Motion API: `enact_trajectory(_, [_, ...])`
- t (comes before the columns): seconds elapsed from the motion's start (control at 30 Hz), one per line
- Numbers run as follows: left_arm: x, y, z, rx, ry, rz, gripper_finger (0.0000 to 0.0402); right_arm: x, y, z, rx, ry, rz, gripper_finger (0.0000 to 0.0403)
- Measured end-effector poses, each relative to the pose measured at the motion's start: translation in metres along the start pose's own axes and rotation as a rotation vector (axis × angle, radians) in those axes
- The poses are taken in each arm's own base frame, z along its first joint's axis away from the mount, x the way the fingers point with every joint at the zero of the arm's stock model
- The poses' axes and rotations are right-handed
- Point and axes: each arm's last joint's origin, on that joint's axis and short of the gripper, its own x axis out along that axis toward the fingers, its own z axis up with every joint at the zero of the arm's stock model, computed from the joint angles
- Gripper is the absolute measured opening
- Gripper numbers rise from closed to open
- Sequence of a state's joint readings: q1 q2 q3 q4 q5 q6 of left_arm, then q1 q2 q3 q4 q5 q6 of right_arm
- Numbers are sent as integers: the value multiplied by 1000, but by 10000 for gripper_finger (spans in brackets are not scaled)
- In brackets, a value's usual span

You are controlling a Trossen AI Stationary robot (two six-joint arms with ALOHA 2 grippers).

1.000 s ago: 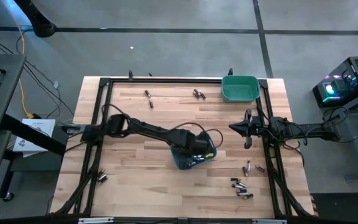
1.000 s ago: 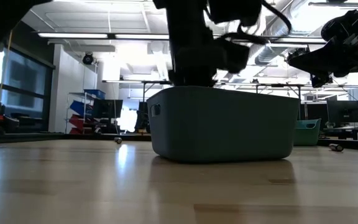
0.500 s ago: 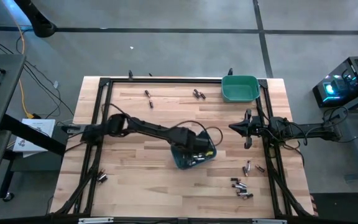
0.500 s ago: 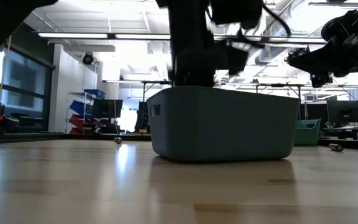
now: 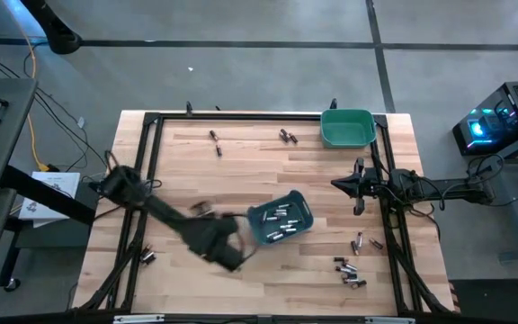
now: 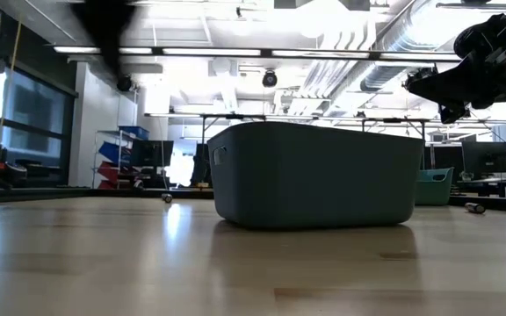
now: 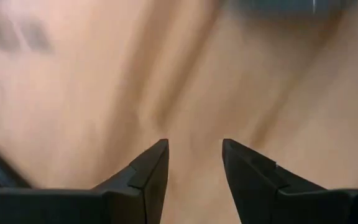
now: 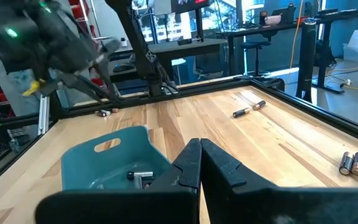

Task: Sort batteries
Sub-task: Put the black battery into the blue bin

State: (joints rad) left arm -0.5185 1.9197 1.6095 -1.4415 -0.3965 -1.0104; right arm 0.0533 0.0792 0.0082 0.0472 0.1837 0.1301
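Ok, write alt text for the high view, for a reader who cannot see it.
Overhead view of a wooden table: the left gripper, open and empty, is beside a blue bin holding several batteries. The right gripper waits shut at the right edge. Loose cells lie nearby, and a green bin sits in the far right corner.

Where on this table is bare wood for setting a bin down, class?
Free: the stretch between the green bin and the blue bin. Crowded: the corner with loose batteries; the left gripper beside the blue bin.
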Motion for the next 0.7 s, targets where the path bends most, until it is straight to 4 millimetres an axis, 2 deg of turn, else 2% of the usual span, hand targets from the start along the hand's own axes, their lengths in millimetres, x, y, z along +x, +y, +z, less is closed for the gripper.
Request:
enact_trajectory(0.17, [17, 0, -63, -123, 248, -59, 142, 0, 0, 0, 0, 0, 0, 0])
enact_trajectory(0.27, [25, 4, -91, -148, 383, -82, 142, 0, 0, 0, 0, 0, 0, 0])
enact_trajectory(0.43, [47, 5, -116, -144, 583, -115, 142, 0, 0, 0, 0, 0, 0, 0])
enact_trajectory(0.7, [71, 12, -133, -140, 700, -68, 143, 0, 0, 0, 0, 0, 0, 0])
